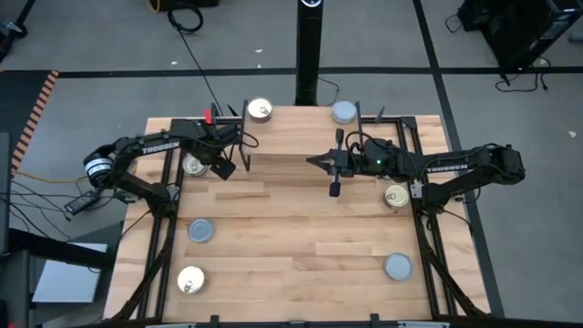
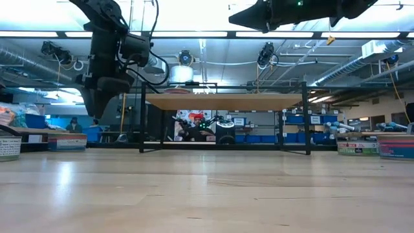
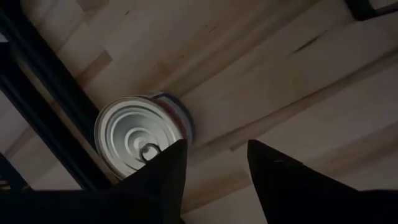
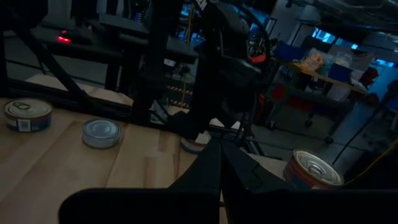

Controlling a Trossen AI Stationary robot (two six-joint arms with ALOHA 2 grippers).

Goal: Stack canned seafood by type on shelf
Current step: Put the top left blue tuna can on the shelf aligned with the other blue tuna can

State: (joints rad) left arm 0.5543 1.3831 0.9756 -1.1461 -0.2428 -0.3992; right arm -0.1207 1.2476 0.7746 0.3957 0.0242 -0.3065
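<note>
Two dark robot arms reached over a wooden table [image 1: 301, 246] scattered with flat round tins. The left tool [image 1: 223, 162] hovered near the table's far left corner, fingers apart and holding nothing, just beside a gold-lidded tin [image 1: 192, 165] standing on the table. The right tool [image 1: 319, 161] hung near the table's middle with its fingers pressed together, empty.

Other tins lay well apart: a gold one [image 1: 260, 110] and a grey one [image 1: 343, 112] at the far edge, a gold one [image 1: 395, 194] under the right arm, and a grey one [image 1: 200, 230], a gold one [image 1: 190, 280] and a grey one [image 1: 397, 266] nearer the front.

The likely risk: the left fingers, offset from the tin, could clip its rim on descent and push it towards the edge.

Only the low view showed the shelf [image 2: 223, 101] from the side, a light board on black legs, with nothing visible on top from that angle. Only the left wrist view showed the tin's pull-tab lid [image 3: 138, 142] beside one finger [image 3: 163, 177].
</note>
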